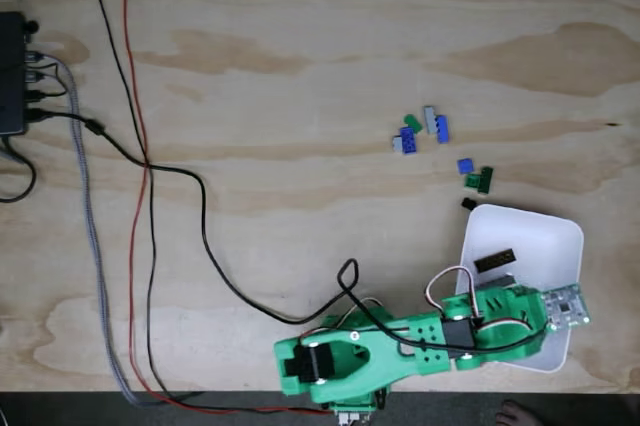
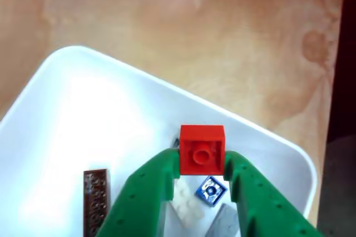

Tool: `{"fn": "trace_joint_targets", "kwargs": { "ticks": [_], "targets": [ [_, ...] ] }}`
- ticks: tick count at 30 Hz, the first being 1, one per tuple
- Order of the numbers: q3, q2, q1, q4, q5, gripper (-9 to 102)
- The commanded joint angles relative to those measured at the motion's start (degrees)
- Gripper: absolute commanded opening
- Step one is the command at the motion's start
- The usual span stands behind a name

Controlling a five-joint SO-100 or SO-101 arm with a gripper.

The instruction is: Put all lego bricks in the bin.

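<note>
In the other view my green gripper (image 2: pixel 202 162) is shut on a red lego brick (image 2: pixel 202 151), held just above the white bin (image 2: pixel 83 114). Inside the bin lie a brown plate (image 2: pixel 95 198), a small blue brick (image 2: pixel 211 191), a white brick (image 2: pixel 186 208) and a grey piece (image 2: pixel 222 226). In the fixed view the green arm (image 1: pixel 400 341) reaches right over the bin (image 1: pixel 530 236), and its wrist hides the fingers. Several loose lego bricks lie on the table beyond the bin: a blue, grey and green cluster (image 1: pixel 420 131), another group (image 1: pixel 474 176) and a black one (image 1: pixel 468 204).
The table is light plywood (image 1: pixel 300 66). Black, red and braided cables (image 1: pixel 145 161) run down its left side, the braided one from a black box (image 1: pixel 12 76) at the left edge. One black cable loops and runs along the arm. A bare foot (image 1: pixel 515 413) shows at the bottom edge.
</note>
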Motion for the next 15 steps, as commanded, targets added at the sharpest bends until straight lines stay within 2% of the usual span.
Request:
{"fn": "trace_joint_targets", "kwargs": {
  "ticks": [1,3,6,9,10,14,15],
  "targets": [
    [-4.39,-5.01,-5.63,0.79,5.27,31],
    [-11.87,-8.70,-12.22,6.94,9.67,33],
    [-24.70,-14.77,-20.74,17.75,9.93,33],
    [-26.81,-15.12,-22.76,21.01,6.77,33],
    [-27.51,-16.61,-24.08,19.78,6.59,33],
    [-27.25,-30.06,-37.09,0.09,9.14,33],
    [-27.42,-33.57,-40.08,-1.76,7.73,33]
  ]
}}
